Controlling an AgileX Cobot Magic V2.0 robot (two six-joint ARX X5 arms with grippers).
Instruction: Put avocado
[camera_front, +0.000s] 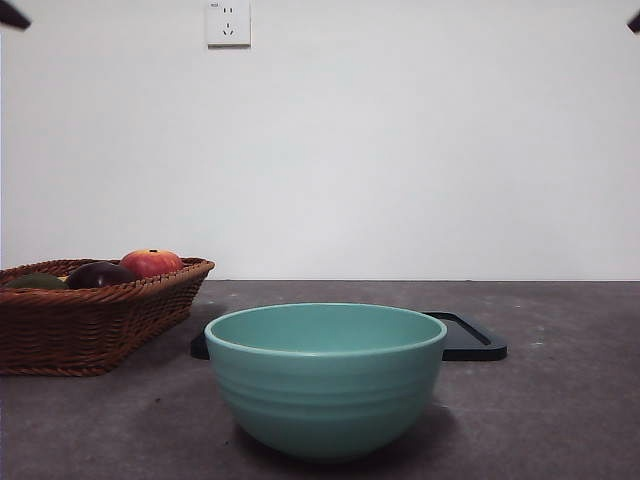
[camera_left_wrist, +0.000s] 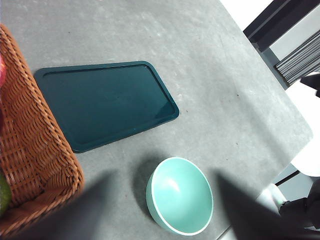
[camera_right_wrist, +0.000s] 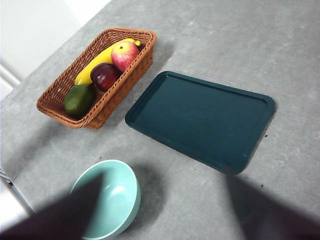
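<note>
Avocado (camera_front: 37, 282) lies in the wicker basket (camera_front: 90, 325) toward the left edge of the desk (camera_front: 560, 400) in the front view, only its olive top showing over the rim, beside a dark purple fruit (camera_front: 98, 275) and a red apple (camera_front: 151, 263); a teal bowl (camera_front: 325, 380) stands near the front edge, a dark tray (camera_front: 470, 337) lies flat behind it, and both arms show only as black tips at the top corners. From the left wrist view, the basket's end is seen with a sliver of green inside, the tray just beside the basket, the bowl apart from both; the left gripper's jaws are dark blurs set wide apart, holding nothing. From the right wrist view, the avocado sits at the basket's end nearest the bowl, next to the purple fruit, then the apple and a yellow banana (camera_right_wrist: 97, 62); the right gripper's jaws stand wide too and hold nothing.
</note>
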